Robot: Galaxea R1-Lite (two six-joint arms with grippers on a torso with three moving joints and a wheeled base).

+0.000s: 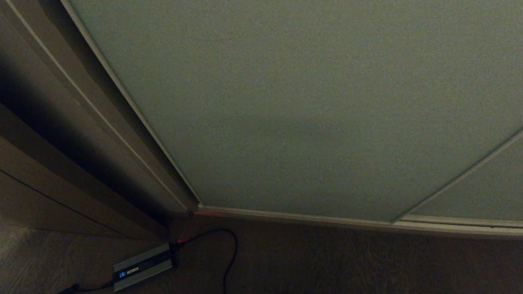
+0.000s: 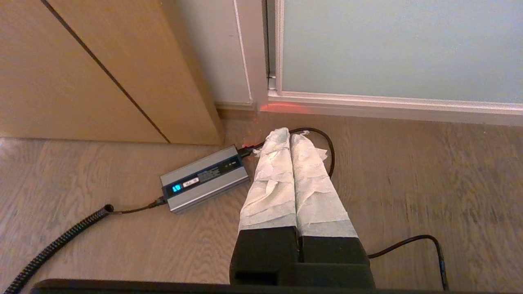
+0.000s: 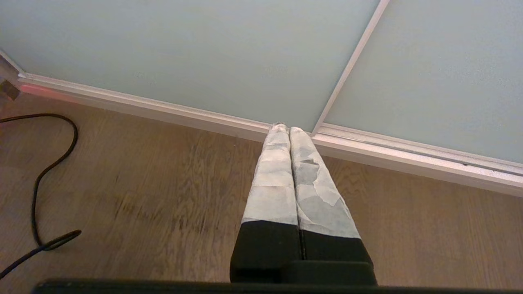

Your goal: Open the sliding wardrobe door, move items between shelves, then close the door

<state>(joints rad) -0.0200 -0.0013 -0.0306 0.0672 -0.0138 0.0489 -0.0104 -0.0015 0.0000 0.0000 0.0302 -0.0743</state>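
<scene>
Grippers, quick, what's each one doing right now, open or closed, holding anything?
Left gripper: closed, holding nothing, hanging over the floor near the charger box.
Right gripper: closed, holding nothing, pointing at the foot of the sliding wardrobe door.

Floor: pale brown wood-grain plank floor (image 2: pixel 408 183), running up to the base of the wardrobe.
Side panel: tall brown wood-grain panel (image 2: pixel 81 73) with a thin dark seam, standing on the floor.
Charger: flat silver metal box with a lit blue display (image 2: pixel 204 179), lying on the floor near the panel's corner.
Cables: thin black cable (image 3: pixel 49 171) looping across the floor; a black ribbed hose (image 2: pixel 53 245) beside it.
Light: dim from the head view; a small red glow (image 2: pixel 286 108) on the floor.
</scene>
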